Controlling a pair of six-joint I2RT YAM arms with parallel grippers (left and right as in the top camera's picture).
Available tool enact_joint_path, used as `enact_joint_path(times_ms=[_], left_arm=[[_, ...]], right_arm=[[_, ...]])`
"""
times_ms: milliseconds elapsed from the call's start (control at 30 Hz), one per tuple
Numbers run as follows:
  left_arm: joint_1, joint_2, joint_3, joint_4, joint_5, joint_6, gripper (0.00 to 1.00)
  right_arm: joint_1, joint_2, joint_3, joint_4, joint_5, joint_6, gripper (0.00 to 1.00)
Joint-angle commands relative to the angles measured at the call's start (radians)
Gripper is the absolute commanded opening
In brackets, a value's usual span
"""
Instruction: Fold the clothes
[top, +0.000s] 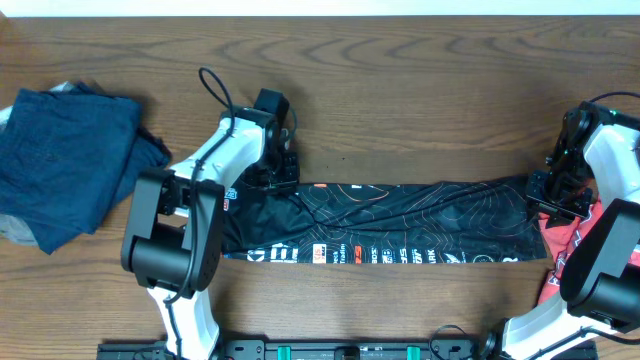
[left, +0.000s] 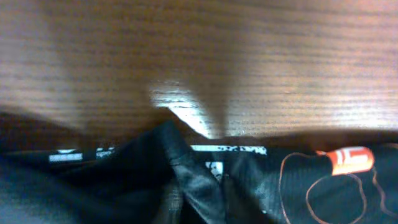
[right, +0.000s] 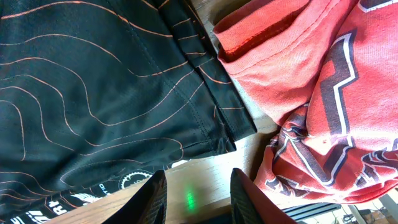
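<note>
Black shirt (top: 400, 222) lies as a long band on the tabletop (top: 400, 90), running from the left hand (top: 282, 172) to the right hand (right: 198, 202); cloth peaks up under the left hand, which is gripping it; right hand is released, empty, over the shirt's end, red T-shirt (right: 323, 93) just beside; looks like corner-gathering for a crosswise fold; next needs a firm pinch on the right end too.

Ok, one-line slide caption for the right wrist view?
Right gripper open over the table, black contour-line shirt at left, red T-shirt at right.
</note>
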Motion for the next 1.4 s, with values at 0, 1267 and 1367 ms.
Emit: enact_joint_path(times_ms=[0,1267,1367], left_arm=[[0.000,-0.014,0.000,-0.008,-0.010,0.004,0.07],[-0.414,-0.214,-0.106,-0.005,0.115,-0.060,0.09],[-0.417,-0.214,-0.106,-0.005,0.114,-0.060,0.28]], right_arm=[[-0.004,-0.008,-0.006,0.001,-0.003,-0.009,0.32],[-0.004,-0.008,-0.006,-0.008,-0.003,-0.009,0.32],[-0.004,-0.008,-0.006,-0.008,0.001,-0.009,0.32]])
